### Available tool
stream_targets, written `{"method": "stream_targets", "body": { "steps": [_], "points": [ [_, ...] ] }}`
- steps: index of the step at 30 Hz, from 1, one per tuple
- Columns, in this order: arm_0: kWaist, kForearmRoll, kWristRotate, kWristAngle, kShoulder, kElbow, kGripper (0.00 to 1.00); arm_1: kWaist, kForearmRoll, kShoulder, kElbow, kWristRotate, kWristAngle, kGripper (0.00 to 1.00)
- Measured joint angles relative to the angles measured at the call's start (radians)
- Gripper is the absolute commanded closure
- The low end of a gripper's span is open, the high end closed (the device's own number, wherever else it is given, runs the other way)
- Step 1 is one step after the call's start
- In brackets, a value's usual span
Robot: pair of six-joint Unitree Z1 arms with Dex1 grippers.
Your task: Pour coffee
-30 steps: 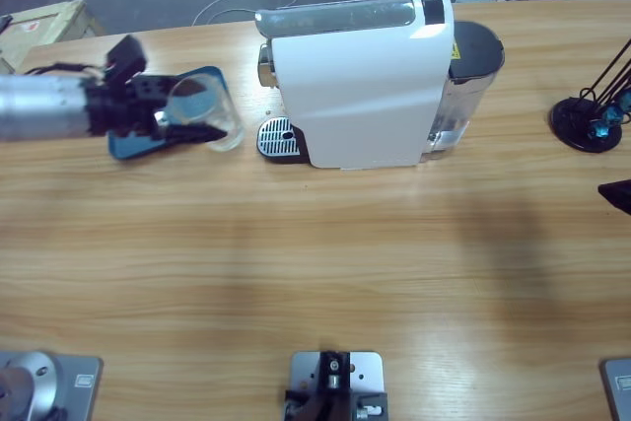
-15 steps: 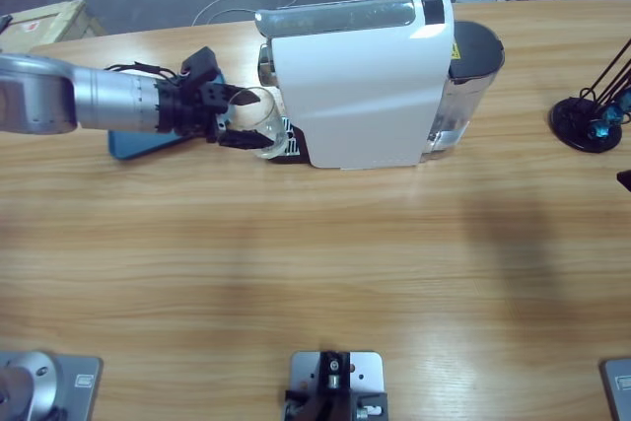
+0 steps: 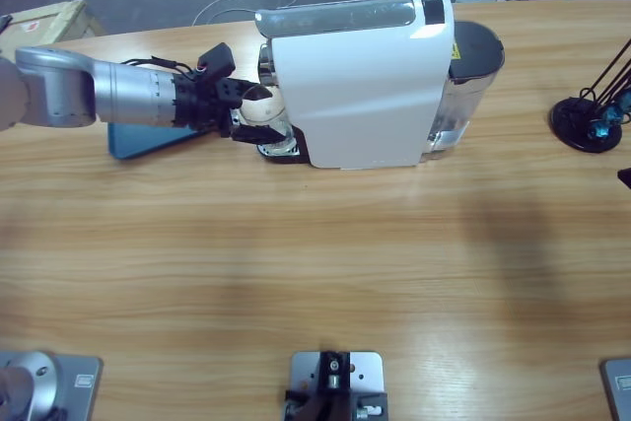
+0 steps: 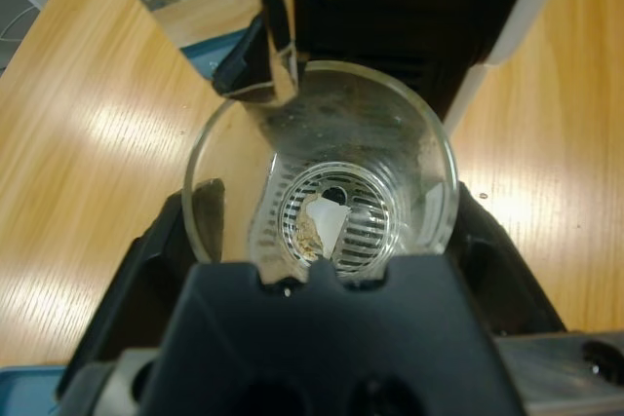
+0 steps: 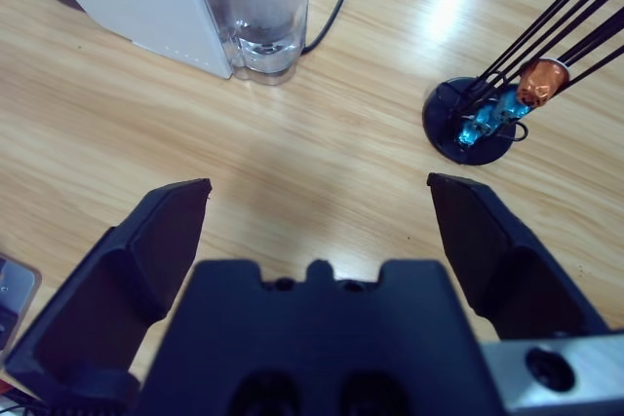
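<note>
My left gripper [image 3: 254, 115] is shut on a clear glass cup [image 3: 270, 119] and holds it at the front of the white coffee machine [image 3: 365, 86], over the drip tray [image 3: 289, 151]. In the left wrist view the glass [image 4: 322, 158] sits between the black jaws of the left gripper [image 4: 327, 216], right above the round metal grate, with the machine's spout [image 4: 268, 36] just over its rim. Only a small white-and-tan scrap shows through the empty glass's bottom. My right gripper [image 5: 317, 187] hangs open above bare table, holding nothing.
A blue flat pad [image 3: 138, 141] lies under the left arm. The machine's water tank [image 3: 471, 76] is at its right end. A black capsule stand [image 3: 590, 117] is at the far right. A cardboard box [image 3: 39, 25] sits beyond the table's far left edge.
The left arm has carried the glass rightward from above the blue pad to the machine's drip tray, under the spout. The right arm stays at the right edge.
</note>
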Motion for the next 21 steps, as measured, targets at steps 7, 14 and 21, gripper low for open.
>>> {"method": "stream_targets", "body": {
  "steps": [7, 14, 21],
  "points": [
    [-0.012, -0.045, -0.029, 0.033, -0.002, 0.015, 0.018, 0.000, 0.000, 0.000, -0.001, 0.000, 0.000, 0.000],
    [-0.005, -0.077, -0.096, -0.004, -0.052, 0.031, 0.018, 0.000, 0.000, 0.000, -0.007, -0.001, 0.000, 0.000],
    [0.018, -0.079, -0.159, -0.011, -0.219, 0.150, 0.018, -0.001, -0.019, 0.006, -0.027, -0.029, 0.000, 0.002]
  ]
}}
